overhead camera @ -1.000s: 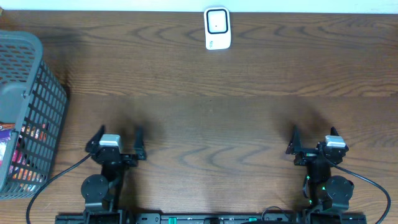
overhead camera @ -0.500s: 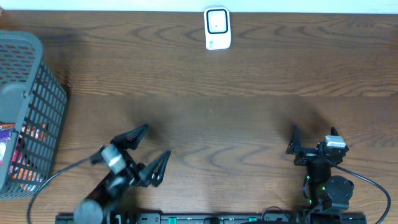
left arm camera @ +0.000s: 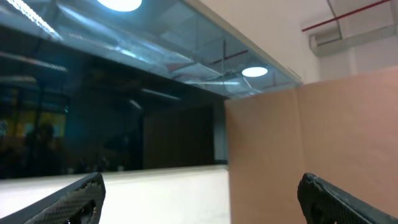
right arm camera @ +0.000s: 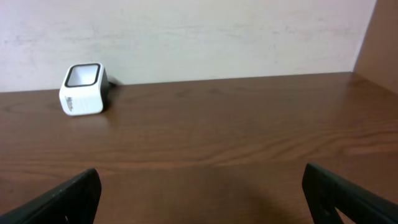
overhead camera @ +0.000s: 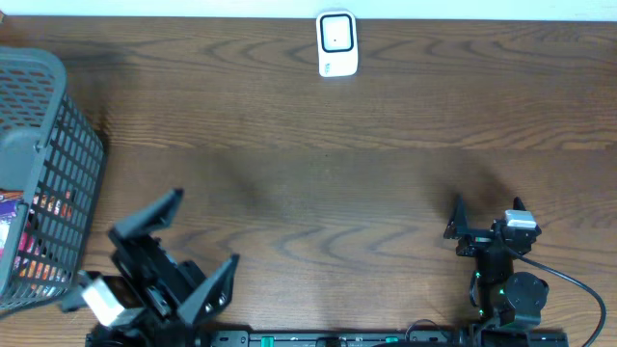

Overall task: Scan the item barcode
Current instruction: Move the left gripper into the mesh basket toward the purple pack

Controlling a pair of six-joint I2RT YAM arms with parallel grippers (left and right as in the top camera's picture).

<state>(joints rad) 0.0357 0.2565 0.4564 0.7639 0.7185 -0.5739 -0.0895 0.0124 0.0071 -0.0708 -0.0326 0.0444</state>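
Packets (overhead camera: 39, 253) for scanning lie in the grey basket (overhead camera: 48, 106) at the frame's left edge, just left of the left gripper (overhead camera: 202, 229), the nearer one, jaws wide and empty. The right gripper (overhead camera: 487, 204), jaws equally wide, sits lower right. The scanner (overhead camera: 337, 43) stands top centre.

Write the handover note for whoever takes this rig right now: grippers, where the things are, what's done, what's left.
Left gripper: open, empty, tilted near the table's front left, beside the grey plastic mesh basket.
Right gripper: open, empty, at the front right of the brown wooden table, facing the far edge.
Items: colourful packets lie inside the basket, seen through the mesh.
Scanner: the small white barcode scanner stands at the far edge, centre.
Done: nothing picked up, nothing scanned.
Left: take a packet from the basket, likely with the left arm, and present its barcode to the scanner.
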